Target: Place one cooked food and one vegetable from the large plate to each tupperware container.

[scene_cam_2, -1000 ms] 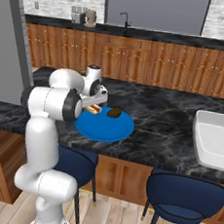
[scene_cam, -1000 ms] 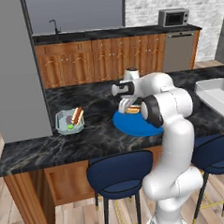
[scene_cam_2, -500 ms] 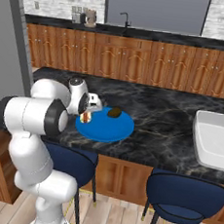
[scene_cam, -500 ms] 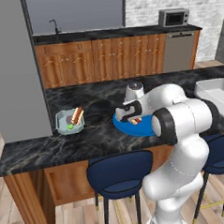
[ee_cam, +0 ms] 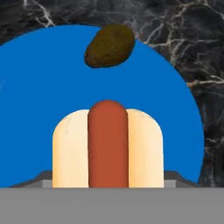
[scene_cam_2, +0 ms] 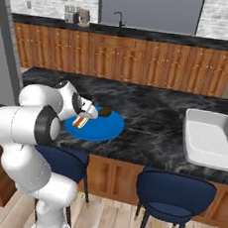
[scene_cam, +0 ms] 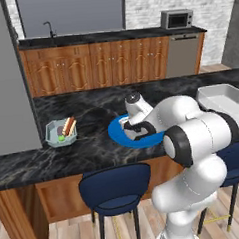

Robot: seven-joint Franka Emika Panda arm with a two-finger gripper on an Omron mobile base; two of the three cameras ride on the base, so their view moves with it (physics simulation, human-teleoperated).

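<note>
The large plate (scene_cam: 117,134) (scene_cam_2: 110,129) (ee_cam: 43,87) lies on the dark marble counter. A hot dog (ee_cam: 108,144) (scene_cam_2: 80,121) and a brown avocado (ee_cam: 109,46) (scene_cam_2: 105,111) are on it. My gripper (scene_cam: 134,128) (scene_cam_2: 85,118) (ee_cam: 108,175) is down low over the plate's near-left part, its jaws closed against both sides of the hot dog's bun. Whether the hot dog has left the plate I cannot tell. One tupperware container (scene_cam: 51,131) stands to the left on the counter, holding another hot dog (scene_cam: 68,125) and a small green vegetable (scene_cam: 61,138).
A white rectangular tray (scene_cam: 225,97) (scene_cam_2: 210,138) sits at the counter's right end. Dark blue stools (scene_cam: 115,187) (scene_cam_2: 175,192) stand below the counter's front edge. Wooden cabinets and a microwave (scene_cam: 177,19) line the back wall.
The hand has drawn back toward the robot with the hot dog. The arm's elbow has swung forward and outward. The other foods and the container have stayed put.
</note>
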